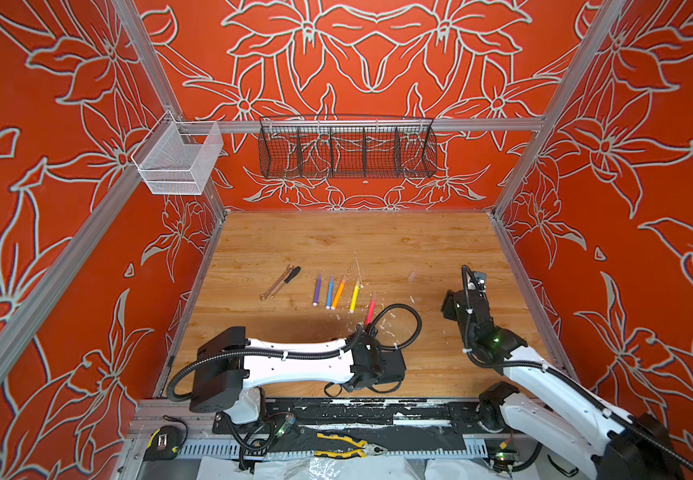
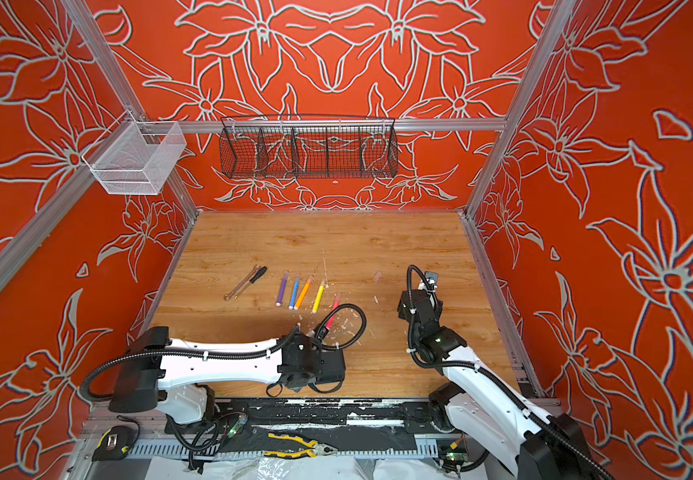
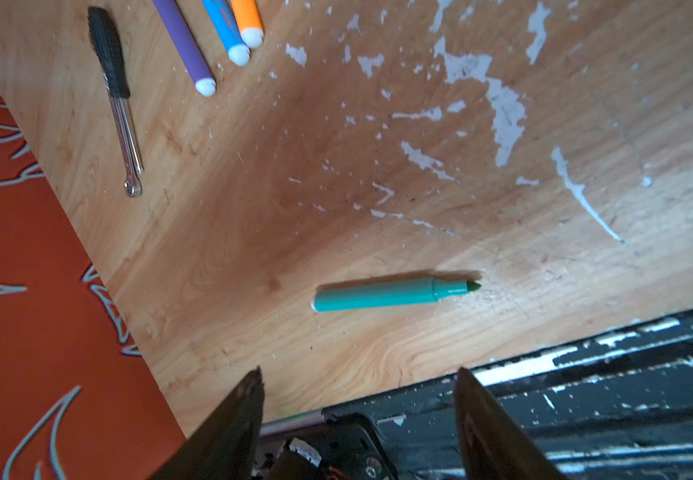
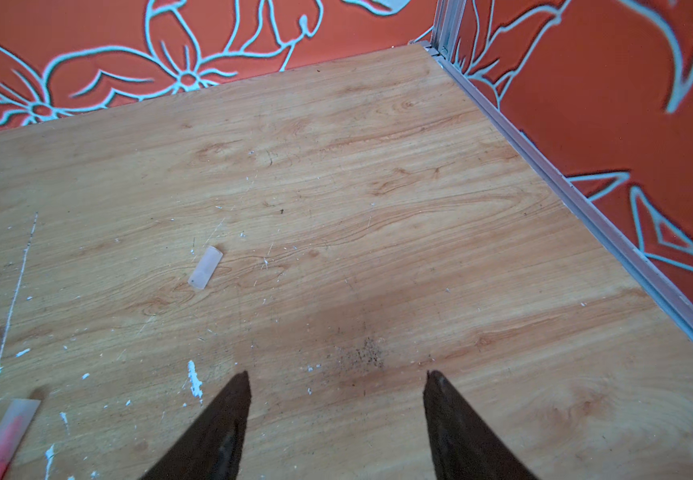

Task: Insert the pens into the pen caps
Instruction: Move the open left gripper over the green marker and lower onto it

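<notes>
Purple [image 1: 317,291], blue [image 1: 329,293], orange [image 1: 338,293], yellow [image 1: 354,297] and pink-red [image 1: 371,309] pens lie side by side mid-table, each with a translucent cap on its far end. A green pen [image 3: 378,294] lies bare-tipped near the table's front edge; in both top views the left arm hides it. My left gripper [image 3: 359,374] hovers open over that edge, a short way from the green pen, holding nothing. One loose pen cap [image 4: 205,267] [image 1: 411,276] lies on its side to the right of the row. My right gripper [image 4: 337,374] stands open and empty, short of the cap.
A wrench and a black-handled screwdriver [image 1: 280,282] lie left of the pens. White flecks [image 3: 502,112] mark the wood. A black wire basket [image 1: 346,147] and a white mesh basket [image 1: 178,160] hang on the rails. Yellow-handled pliers [image 1: 344,446] and a tape measure [image 1: 162,442] sit below the table's front edge.
</notes>
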{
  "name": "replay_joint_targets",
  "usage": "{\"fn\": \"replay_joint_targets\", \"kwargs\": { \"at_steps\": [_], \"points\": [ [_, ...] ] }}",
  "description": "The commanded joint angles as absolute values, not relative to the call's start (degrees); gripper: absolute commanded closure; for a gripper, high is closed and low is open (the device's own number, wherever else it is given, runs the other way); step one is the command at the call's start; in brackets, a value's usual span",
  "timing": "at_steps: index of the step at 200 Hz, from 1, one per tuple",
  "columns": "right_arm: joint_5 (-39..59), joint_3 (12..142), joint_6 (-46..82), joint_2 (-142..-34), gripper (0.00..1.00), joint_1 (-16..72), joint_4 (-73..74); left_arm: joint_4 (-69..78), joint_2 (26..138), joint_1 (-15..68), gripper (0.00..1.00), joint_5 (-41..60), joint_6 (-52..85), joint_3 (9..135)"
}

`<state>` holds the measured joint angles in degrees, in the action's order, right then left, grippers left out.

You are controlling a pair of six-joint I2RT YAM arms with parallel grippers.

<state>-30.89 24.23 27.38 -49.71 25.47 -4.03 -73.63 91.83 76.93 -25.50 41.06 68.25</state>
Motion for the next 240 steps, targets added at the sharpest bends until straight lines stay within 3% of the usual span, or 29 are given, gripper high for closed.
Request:
{"fn": "replay_joint_targets", "kwargs": {
  "at_steps": [1, 33, 118, 152, 240],
  "points": [
    [-30.50, 22.94, 27.07, -48.69, 0.31, 25.22, -4.04, -79.05, 93.16, 77.59, 0.25, -24.33, 45.65, 67.72],
    [-30.33, 23.37, 26.90, -49.53, 0.31, 25.22, -3.87, -74.77, 92.82, 77.67, 0.16, -21.12, 44.25, 65.80],
    [-29.89, 23.21, 26.81, -49.29, 0.31, 25.17, -3.87, -67.98, 101.78, 72.33, 0.15, -17.27, 40.43, 63.58],
    [-30.05, 23.11, 26.79, -49.09, 0.31, 25.18, -3.78, -65.84, 103.82, 69.05, 0.19, -16.69, 38.67, 62.71],
    [-30.04, 23.27, 26.76, -49.70, 0.31, 25.18, -3.60, -61.30, 106.41, 58.24, 0.46, -16.14, 35.60, 63.27]
  ]
}}
